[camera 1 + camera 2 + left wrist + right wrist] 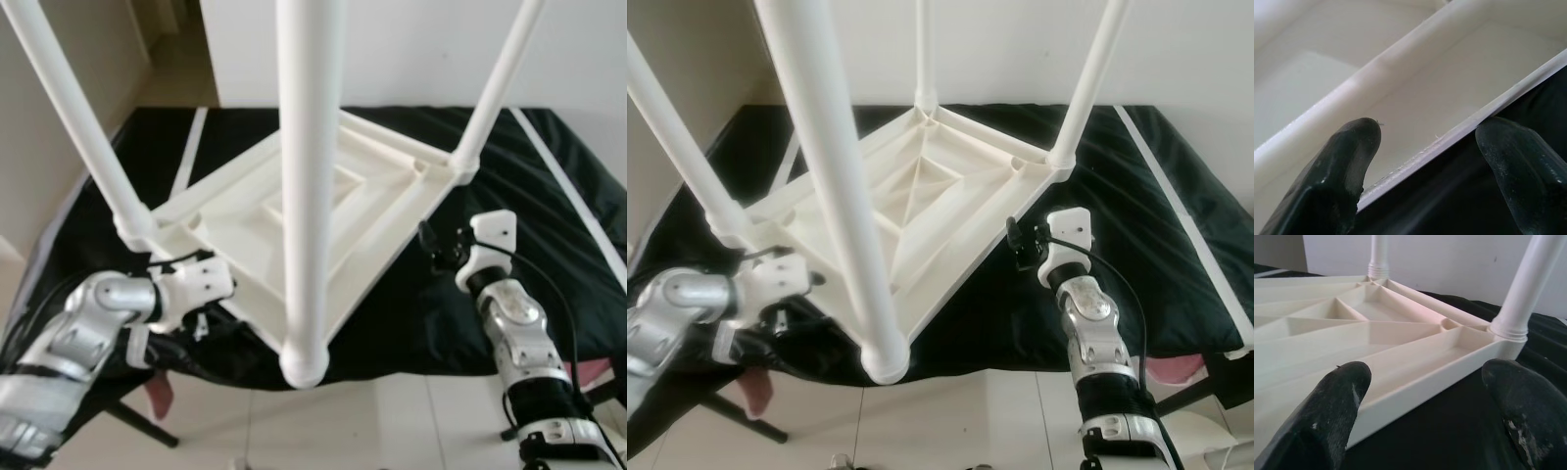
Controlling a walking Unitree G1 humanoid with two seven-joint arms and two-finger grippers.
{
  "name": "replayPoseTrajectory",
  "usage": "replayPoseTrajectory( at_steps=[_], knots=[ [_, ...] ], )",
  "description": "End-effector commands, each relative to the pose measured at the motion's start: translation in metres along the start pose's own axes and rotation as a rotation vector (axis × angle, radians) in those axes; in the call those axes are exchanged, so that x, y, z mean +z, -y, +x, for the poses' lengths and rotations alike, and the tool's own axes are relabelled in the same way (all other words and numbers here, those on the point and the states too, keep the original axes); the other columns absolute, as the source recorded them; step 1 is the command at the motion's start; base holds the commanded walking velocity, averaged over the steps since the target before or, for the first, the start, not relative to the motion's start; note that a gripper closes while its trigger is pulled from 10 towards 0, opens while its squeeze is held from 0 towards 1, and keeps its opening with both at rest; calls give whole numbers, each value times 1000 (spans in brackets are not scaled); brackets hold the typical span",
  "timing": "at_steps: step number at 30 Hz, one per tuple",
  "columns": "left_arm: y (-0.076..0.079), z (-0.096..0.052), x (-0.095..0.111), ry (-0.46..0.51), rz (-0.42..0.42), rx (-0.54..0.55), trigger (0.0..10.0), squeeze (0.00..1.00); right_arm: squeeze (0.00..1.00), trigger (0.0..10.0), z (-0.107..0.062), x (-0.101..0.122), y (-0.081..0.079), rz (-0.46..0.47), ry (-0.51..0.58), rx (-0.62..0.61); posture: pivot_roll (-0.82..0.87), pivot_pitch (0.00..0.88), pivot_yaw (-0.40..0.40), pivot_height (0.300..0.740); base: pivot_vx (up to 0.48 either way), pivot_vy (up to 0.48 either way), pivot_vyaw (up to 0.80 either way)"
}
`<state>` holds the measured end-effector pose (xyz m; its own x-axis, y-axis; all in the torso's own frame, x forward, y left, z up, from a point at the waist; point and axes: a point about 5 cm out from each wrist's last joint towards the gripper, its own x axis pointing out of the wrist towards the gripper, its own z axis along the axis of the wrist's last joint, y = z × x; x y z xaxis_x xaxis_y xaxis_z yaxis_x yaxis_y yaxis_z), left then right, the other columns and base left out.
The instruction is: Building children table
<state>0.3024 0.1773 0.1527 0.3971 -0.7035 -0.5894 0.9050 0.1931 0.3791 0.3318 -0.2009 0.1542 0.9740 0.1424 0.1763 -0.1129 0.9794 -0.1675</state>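
Tabletop (pixel 323 220) rim lies between both open fingers, left (pixel 1347 161) and right (pixel 1337 401).

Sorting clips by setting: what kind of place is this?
Probably a room in a home: pale floor tiles, plain white wall, and an upturned white children's table on a black-covered surface.
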Motion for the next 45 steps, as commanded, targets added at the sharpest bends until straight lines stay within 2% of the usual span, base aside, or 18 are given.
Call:
replayPoseTrajectory(
  at_steps=[1,5,12,13,18,22,30,34,35,36,37,38,39,40,41,45],
  knots=[
    [-4,2,-1,0,-6,28,10000,0,0,10000,0,2,0,5,3,-6,-28,71,27,740,0,0,0],
    [-5,6,-4,-11,0,16,10000,0,0,10000,-2,1,2,6,2,-15,-32,69,35,740,0,0,0],
    [-16,20,-9,-24,-126,95,10000,0,0,10000,-5,0,0,11,2,-23,-40,65,48,740,0,0,0],
    [-16,20,-9,-24,-126,95,10000,0,0,10000,-5,0,0,11,2,-23,-40,65,48,740,0,0,0],
    [-8,32,-17,-46,-243,55,10000,0,0,10000,-5,0,0,9,3,-28,-43,61,54,740,0,0,0],
    [-8,37,-17,-52,-268,67,10000,0,0,10000,-5,1,1,9,3,-31,-43,61,54,740,0,0,0],
    [-7,54,-17,-102,-411,181,10000,0,0,10000,-6,1,-1,14,7,-38,-44,55,66,740,0,0,0],
    [-8,57,-17,-103,-454,222,10000,0,0,10000,-6,1,-2,17,9,-38,-44,55,66,740,0,0,0],
    [-10,60,-16,-100,-483,269,10000,0,0,10000,-6,1,-2,18,9,-38,-43,56,66,740,0,0,0],
    [-10,60,-16,-100,-483,269,10000,0,0,10000,-6,1,-2,18,9,-38,-43,56,66,740,0,0,0],
    [-13,63,-15,-95,-518,333,10000,0,0,10000,-6,1,-3,19,9,-37,-45,55,67,740,0,0,0],
    [-13,63,-15,-95,-518,333,10000,0,0,10000,-6,1,-3,19,9,-37,-45,55,67,740,0,0,0],
    [-17,66,-14,-86,-551,400,10000,0,0,10000,-6,1,-4,19,9,-37,-47,55,66,740,0,0,0],
    [-17,66,-14,-86,-551,400,10000,0,0,10000,-6,1,-4,19,9,-37,-47,55,66,740,0,0,0],
    [-21,73,-7,-66,-566,465,10000,0,0,10000,-6,1,-5,21,10,-36,-54,50,56,740,0,0,0],
    [-21,81,0,-55,-573,476,10000,0,0,10000,-5,1,-7,23,13,-32,-58,49,52,740,0,0,0]
  ],
)
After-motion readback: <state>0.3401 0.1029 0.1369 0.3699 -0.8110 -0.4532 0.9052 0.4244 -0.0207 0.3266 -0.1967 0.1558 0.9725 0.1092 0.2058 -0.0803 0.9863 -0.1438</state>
